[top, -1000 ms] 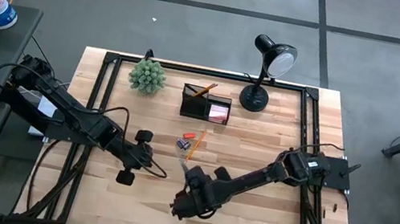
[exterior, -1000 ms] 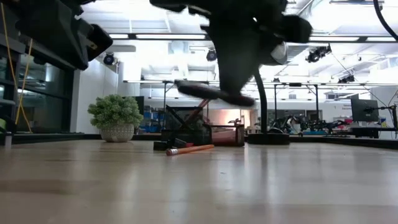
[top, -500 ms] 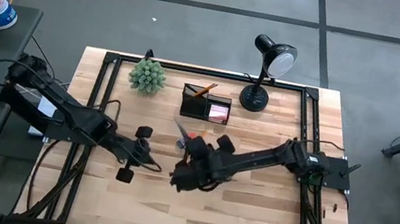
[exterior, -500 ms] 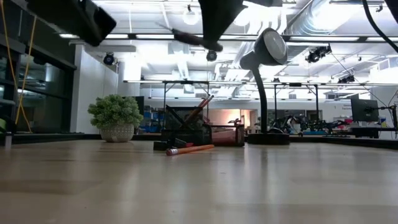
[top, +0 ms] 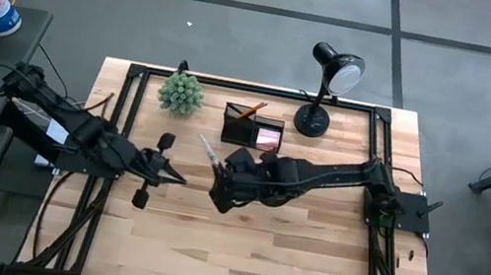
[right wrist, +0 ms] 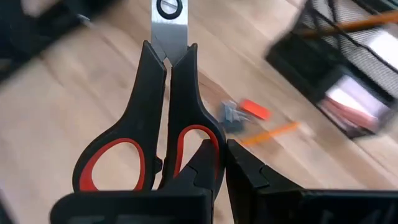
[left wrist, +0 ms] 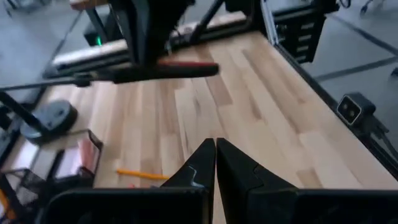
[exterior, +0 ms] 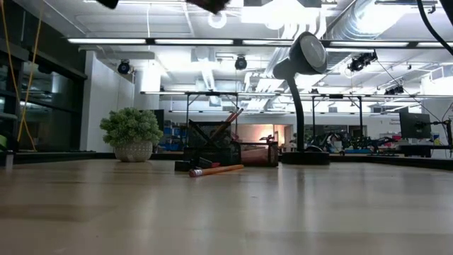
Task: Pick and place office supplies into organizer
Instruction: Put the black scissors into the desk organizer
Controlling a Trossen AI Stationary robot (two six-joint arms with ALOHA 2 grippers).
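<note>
The red-and-black-handled scissors point(right wrist: 163, 106) hang in the air over the table's middle, with my right gripper point(right wrist: 219, 163) shut on them. Their blades point(top: 207, 148) point toward the far left. The black organizer point(top: 252, 127) stands at the far middle, an orange pencil point(top: 252, 111) in its cup and a pink pad point(top: 268, 139) in its lower part. On the wood in front of it lie an orange pencil point(right wrist: 273, 132), an orange bit point(right wrist: 255, 109) and dark bits point(right wrist: 231, 115). My left gripper point(top: 171, 177) hovers shut and empty, left of the scissors. My right gripper pinches the rim of one handle loop point(right wrist: 208, 138) between its two fingers. One finger point(right wrist: 205, 163) lies over the loop's opening and the other is outside it. The fingers slant down from the table's right. The scissors are lifted clear, closed, and lie about level.
A green spiky plant ball point(top: 181, 93) sits at the far left. A black desk lamp point(top: 314, 117) stands right of the organizer. A black frame point(top: 127, 98) runs round the tabletop. Bare wood point(top: 284, 264) lies toward the near edge.
My right gripper has risen from low over the near middle and moved toward the far edge and the organizer. It carries the scissors, which are now well clear of the wood. My left gripper has also risen, tipped its fingers upward and drawn slightly toward the far edge, staying shut.
</note>
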